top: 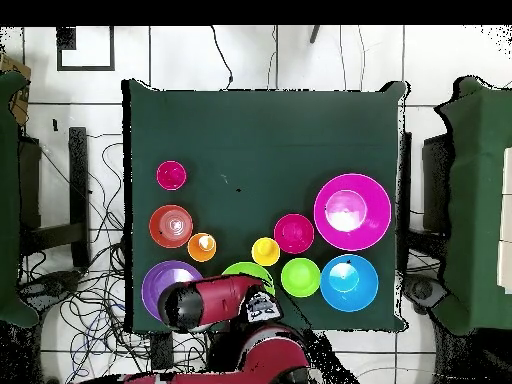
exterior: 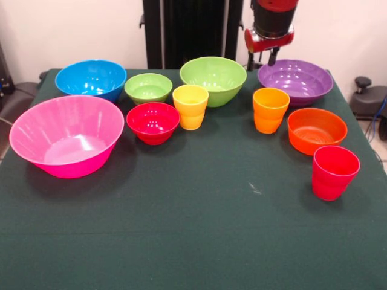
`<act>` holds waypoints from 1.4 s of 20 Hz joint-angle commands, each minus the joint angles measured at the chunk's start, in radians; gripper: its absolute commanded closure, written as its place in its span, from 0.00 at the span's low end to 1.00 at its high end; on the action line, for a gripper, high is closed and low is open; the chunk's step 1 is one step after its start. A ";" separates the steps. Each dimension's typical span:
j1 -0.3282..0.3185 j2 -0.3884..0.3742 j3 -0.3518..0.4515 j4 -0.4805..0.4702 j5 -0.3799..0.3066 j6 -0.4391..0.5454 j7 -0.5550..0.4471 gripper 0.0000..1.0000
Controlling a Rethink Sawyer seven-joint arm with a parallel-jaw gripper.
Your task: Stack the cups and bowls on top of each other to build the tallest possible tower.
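- Table (exterior: 193, 241): dark green cloth; all ten pieces are set out singly, nothing stacked, so the tower is judged not yet begun.
- Pink bowl (exterior: 65, 136): the largest, ribbed, upright at the front view's left edge, with the blue bowl (exterior: 91, 78) just behind it.
- Lime bowl (exterior: 213, 78): large, at the back centre; in the overhead view it is partly covered by the arm.
- Purple bowl (exterior: 296, 80): wide, shallow, upright at the back right of the front view. As the widest low piece it is judged the likely base.
- Gripper (exterior: 262, 60): seen hanging at the purple bowl's back-left rim, between it and the lime bowl. Two dark fingers show with a gap between them and nothing held, so the jaws are read as parted and empty.
- Key relation: the purple bowl lies just beside and below the jaws, nearer than any other piece; the rest lie further out over the table. Being round, it offers no long axis, so a rim pinch is judged to serve from any side.
- Orange bowl (exterior: 317, 130): small, just in front of the purple bowl.
- Red bowl (exterior: 153, 122) and green bowl (exterior: 148, 88): small, close together, left of centre.
- Cups: yellow cup (exterior: 190, 106), orange cup (exterior: 270, 110) and red cup (exterior: 335, 172), all upright, the red one farthest out from the jaws.
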 commanded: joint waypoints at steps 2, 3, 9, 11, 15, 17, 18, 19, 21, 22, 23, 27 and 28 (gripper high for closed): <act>0.030 0.098 0.020 -0.124 -0.047 -0.087 0.098 0.00; 0.032 0.099 0.020 -0.127 -0.045 -0.086 0.100 0.00; 0.064 0.150 -0.009 -0.168 -0.033 -0.147 0.133 0.00; 0.069 0.163 -0.014 -0.185 -0.026 -0.156 0.135 0.00; 0.067 0.165 -0.015 -0.184 -0.021 -0.170 0.135 0.00; 0.069 0.171 -0.020 -0.187 -0.017 -0.188 0.143 0.00; 0.071 0.176 -0.022 -0.190 -0.015 -0.196 0.145 0.00; 0.074 0.180 -0.025 -0.193 -0.013 -0.203 0.147 0.00; 0.075 0.184 -0.027 -0.194 -0.011 -0.211 0.146 0.00; 0.074 0.183 -0.027 -0.193 -0.011 -0.211 0.145 0.00; 0.074 0.182 -0.027 -0.192 -0.010 -0.211 0.143 0.00; 0.075 0.183 -0.031 -0.190 -0.009 -0.218 0.144 0.00; 0.078 0.183 -0.033 -0.190 -0.009 -0.221 0.146 0.00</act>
